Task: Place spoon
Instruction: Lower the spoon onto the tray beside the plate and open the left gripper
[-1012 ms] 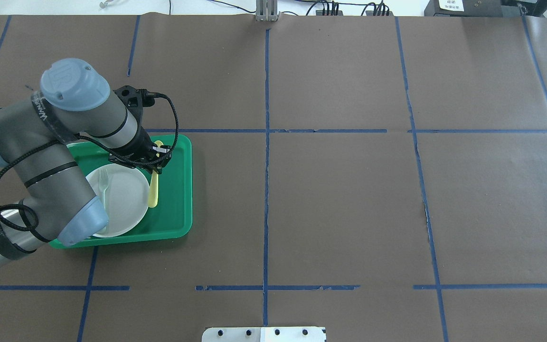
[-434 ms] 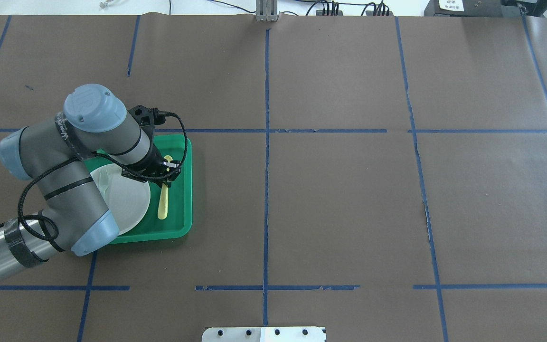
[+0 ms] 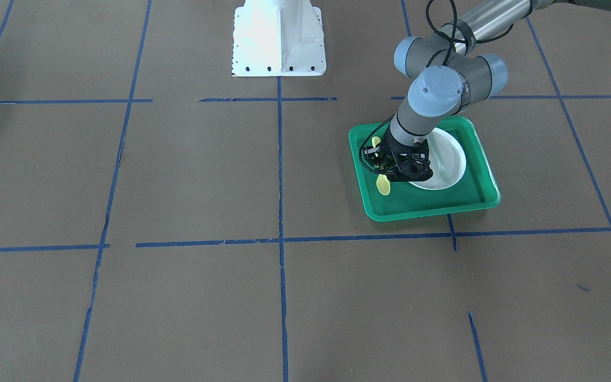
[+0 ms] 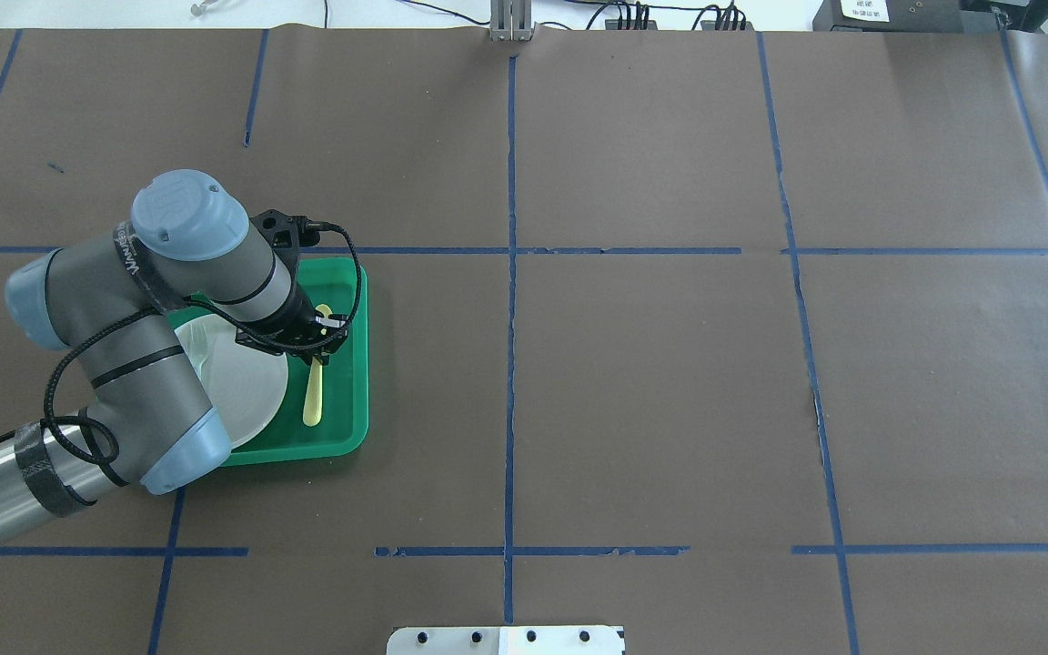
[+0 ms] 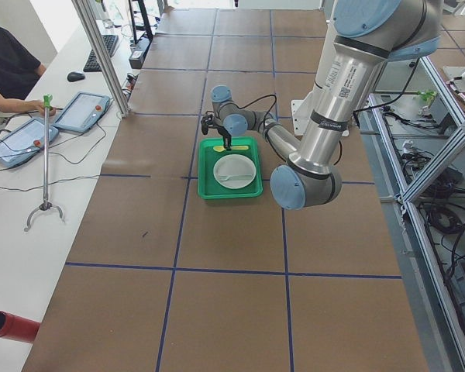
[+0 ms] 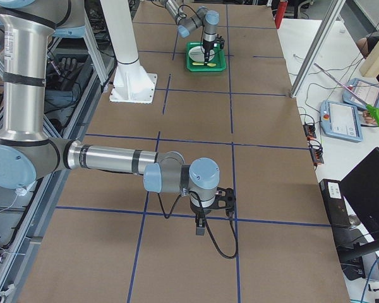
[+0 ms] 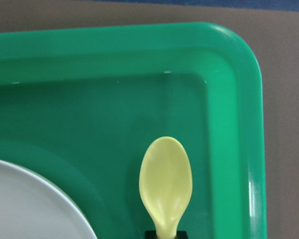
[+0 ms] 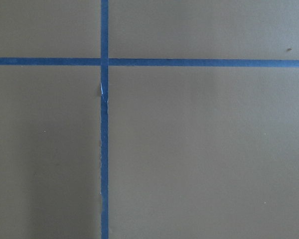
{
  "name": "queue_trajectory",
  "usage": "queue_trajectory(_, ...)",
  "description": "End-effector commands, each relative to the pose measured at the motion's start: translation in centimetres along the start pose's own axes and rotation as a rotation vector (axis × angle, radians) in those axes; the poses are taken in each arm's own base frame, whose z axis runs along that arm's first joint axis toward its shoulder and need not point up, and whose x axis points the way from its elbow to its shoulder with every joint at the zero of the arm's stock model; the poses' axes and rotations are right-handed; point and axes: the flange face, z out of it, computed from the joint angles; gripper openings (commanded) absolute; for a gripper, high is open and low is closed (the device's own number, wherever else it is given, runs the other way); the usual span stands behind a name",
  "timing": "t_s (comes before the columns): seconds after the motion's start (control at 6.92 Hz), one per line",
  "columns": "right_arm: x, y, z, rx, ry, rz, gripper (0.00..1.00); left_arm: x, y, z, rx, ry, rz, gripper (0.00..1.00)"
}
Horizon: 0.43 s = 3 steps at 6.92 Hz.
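I'm watching the brown bench [image 4: 670, 364], which is showing mostly bare paper crossed by blue tape. The left arm [image 4: 146, 364] is reaching in from the lower left of the overhead frame, and over the last second it has been swinging down and rightward. The right gripper [image 6: 201, 222] is hanging low over the bench at the bottom of the right-side view, and I cannot tell whether it is apart or together.

The green tray [image 4: 347, 400] is sitting left of centre and carrying the white plate [image 4: 246, 391]. The left gripper [image 4: 317, 344] is clamping the spoon [image 4: 312, 396] at its neck. The spoon is no longer overlapping the plate's rim. It is now lying along the tray's bare strip just right of the plate. I'm judging that only the release is remaining. The fork [image 3: 445, 174] is resting on the plate.
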Motion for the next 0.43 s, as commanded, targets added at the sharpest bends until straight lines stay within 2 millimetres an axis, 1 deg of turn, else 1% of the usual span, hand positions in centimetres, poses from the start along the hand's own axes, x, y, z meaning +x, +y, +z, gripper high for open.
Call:
queue_trajectory(0.0, -0.01, -0.01, -0.01, 0.001, 0.000, -0.001, 1.00, -0.06, 0.05, 0.07, -0.001, -0.001, 0.006, 0.31)
queue_trajectory(0.29, 0.00, 0.00, 0.00, 0.000, 0.000, 0.000, 1.00, 0.23, 0.17, -0.57, 0.007, 0.009, 0.013, 0.42)
